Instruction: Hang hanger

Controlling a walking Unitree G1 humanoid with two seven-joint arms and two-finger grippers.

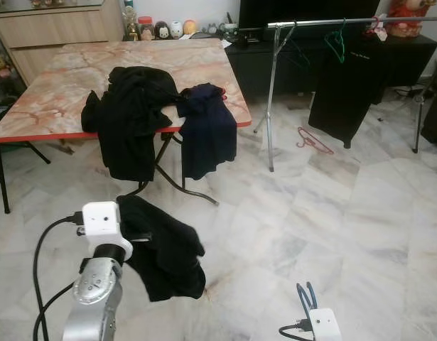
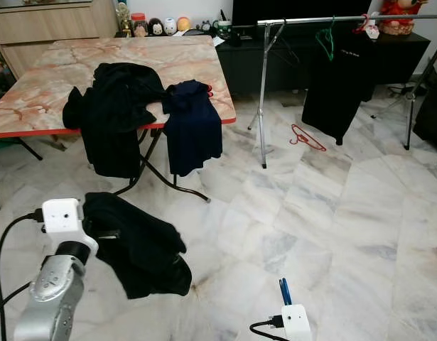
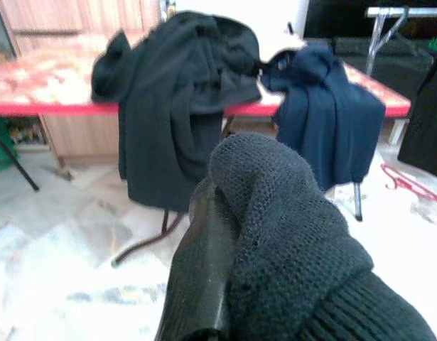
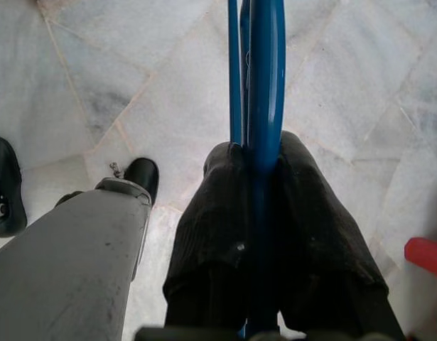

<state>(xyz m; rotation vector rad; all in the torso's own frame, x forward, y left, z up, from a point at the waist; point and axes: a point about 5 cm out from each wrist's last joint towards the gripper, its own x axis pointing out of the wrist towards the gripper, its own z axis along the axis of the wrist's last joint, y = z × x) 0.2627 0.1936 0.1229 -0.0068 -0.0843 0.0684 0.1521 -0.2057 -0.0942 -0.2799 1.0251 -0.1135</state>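
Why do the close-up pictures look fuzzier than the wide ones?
Left wrist view: the black garment held in the left gripper sits near and shows its knit, but the background blurs, and the floor glares white. Right wrist view: the blue hanger between the fingers is soft. Eye views: the table and rack are evenly lit and fairly sharp.

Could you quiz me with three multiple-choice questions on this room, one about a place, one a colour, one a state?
1. Where does the red hanger lie?
A. on the table
B. on the floor
C. on the rail

2. What colour is the hanger in the right gripper?
A. blue
B. green
C. white

3. The left gripper is:
A. open and bare
B. shut on a black garment
C. holding a cup

Answers: 1 B, it rests on the tiles near the rail. 2 A, blue between the fingers. 3 B, cloth drapes from it.
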